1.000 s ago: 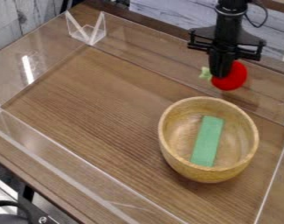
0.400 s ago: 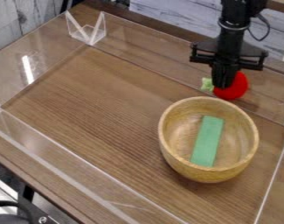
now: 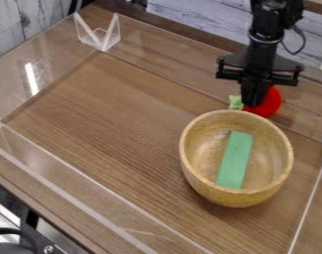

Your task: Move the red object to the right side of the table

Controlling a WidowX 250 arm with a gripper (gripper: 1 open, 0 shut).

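Note:
The red object, a small rounded toy with a green tuft at its left, sits low at the far right of the brown wood-grain table, just beyond the wooden bowl. My black gripper points straight down and is shut on the red object, its fingers covering the toy's upper left part. Whether the toy touches the tabletop I cannot tell.
A wooden bowl with a flat green block lying in it stands at the right, close in front of the gripper. Low clear acrylic walls edge the table. A clear folded stand sits at the back left.
The gripper and the red object have shifted slightly right and sunk a little toward the tabletop. The bowl and green block have not moved.

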